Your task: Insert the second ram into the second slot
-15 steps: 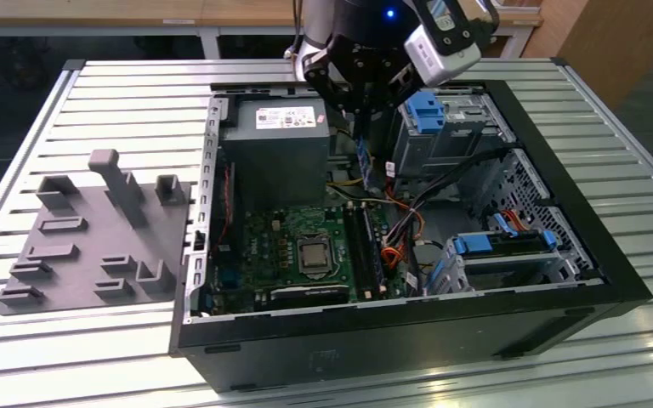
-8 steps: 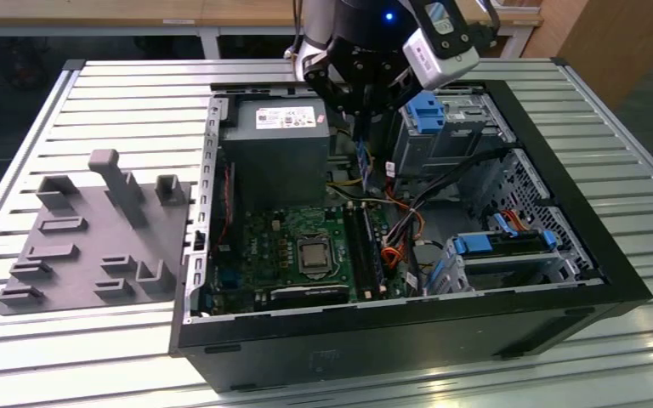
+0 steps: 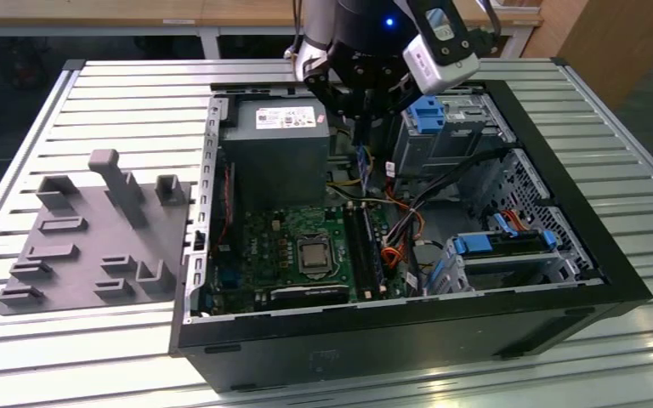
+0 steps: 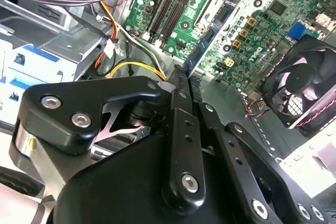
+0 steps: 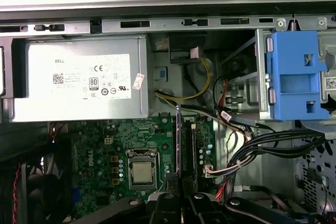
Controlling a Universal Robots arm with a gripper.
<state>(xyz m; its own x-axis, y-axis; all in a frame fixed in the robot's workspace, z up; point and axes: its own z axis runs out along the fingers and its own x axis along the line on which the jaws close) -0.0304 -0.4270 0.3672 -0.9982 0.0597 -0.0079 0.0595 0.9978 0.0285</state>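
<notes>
First wrist view: the gripper [image 5: 181, 196] points down into the open computer case [image 3: 553, 289]. Its jaws are closed on the second ram [image 5: 178, 135], which shows edge-on as a thin line running straight out from between the fingertips. Below the jaws lies the green motherboard [image 5: 105, 156]. Its dark memory slots [image 5: 191, 148] run parallel to the held stick and just to one side of its line. The processor socket [image 5: 143, 172] sits on the other side of that line, a little farther off. Beyond the stick's free end are the grey power supply [image 5: 79, 82] and a loop of yellow wire [image 5: 202, 85]. A blue drive-bay latch [image 5: 294, 77] and a bundle of black cables [image 5: 262, 148] lie well off on the slots' side of the jaws.

In the second wrist view the black finger links converge on the stick. Its blue face [image 4: 220, 30] slants away from the fingertips over the board, and a black fan [image 4: 302, 85] sits off to one side of the jaws.

In the exterior view the gripper [image 3: 355, 109] hangs over the far part of the case beside the power supply, at about rim height. The ram is held above the board and is not seated in a slot. The case rests on a slatted metal table [image 3: 111, 93]. A grey fixture plate [image 3: 88, 246] lies well apart from the jaws, toward the exterior view's left.
</notes>
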